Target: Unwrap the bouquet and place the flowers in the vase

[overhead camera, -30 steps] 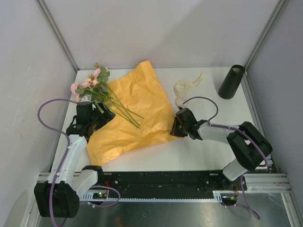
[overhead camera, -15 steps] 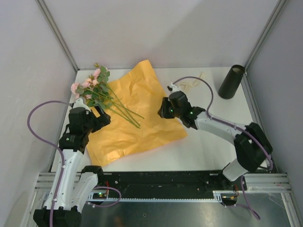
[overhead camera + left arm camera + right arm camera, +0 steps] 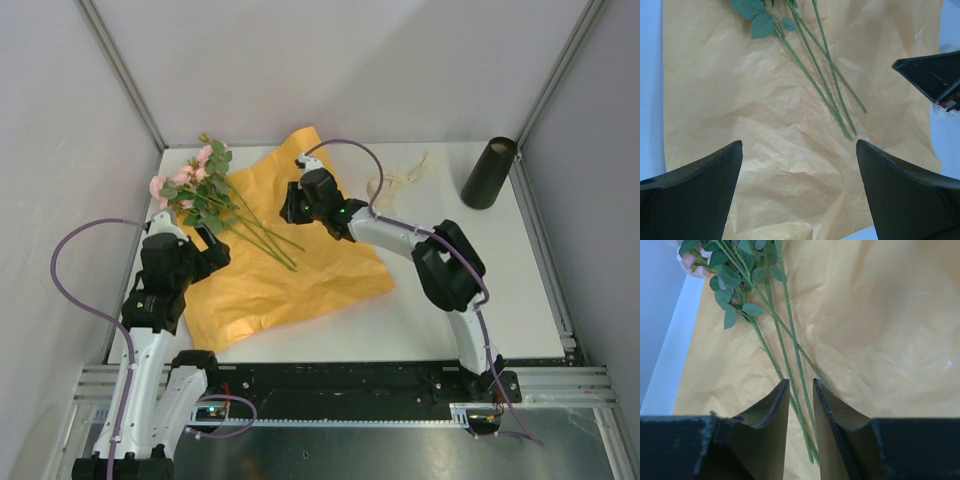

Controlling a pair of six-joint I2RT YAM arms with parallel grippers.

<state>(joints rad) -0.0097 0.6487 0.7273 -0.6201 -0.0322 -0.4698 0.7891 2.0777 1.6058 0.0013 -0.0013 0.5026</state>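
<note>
Flowers (image 3: 205, 190) lie loose on the orange-yellow paper sheet (image 3: 300, 270). Their pink blooms hang off its far left corner onto the tabletop (image 3: 440, 290), and the thin green stems (image 3: 827, 85) fan out toward the sheet's middle. The sheet is spread open and flat, so the step in hand looks to me like lifting the stems off it. The cream ribbon (image 3: 395, 180) lies just off the sheet's far right edge, and the black vase (image 3: 488, 173) stands upright well beyond that same edge.

The right hand (image 3: 800, 383) hovers over the far part of the sheet, pointing at the stems. Its fingers are drawn to a slim gap with nothing pinched between them, and in its own camera the stems run along beneath that gap. The left hand (image 3: 799, 145) hovers over the sheet's left side, spread wide and empty, with the cut stem ends lying ahead between its fingers.

As I judge it, that slim gap suits one stem, not the whole splay. A good pick would open wider and come down across the stems nearer the leaves, where they bunch, then close on all of them together. The crinkled paper could easily get caught in the grip, so the fingers should stop just at its surface. The wide left hand could pin the sheet down. The vase mouth is narrow, so the cut ends need to stay gathered.
</note>
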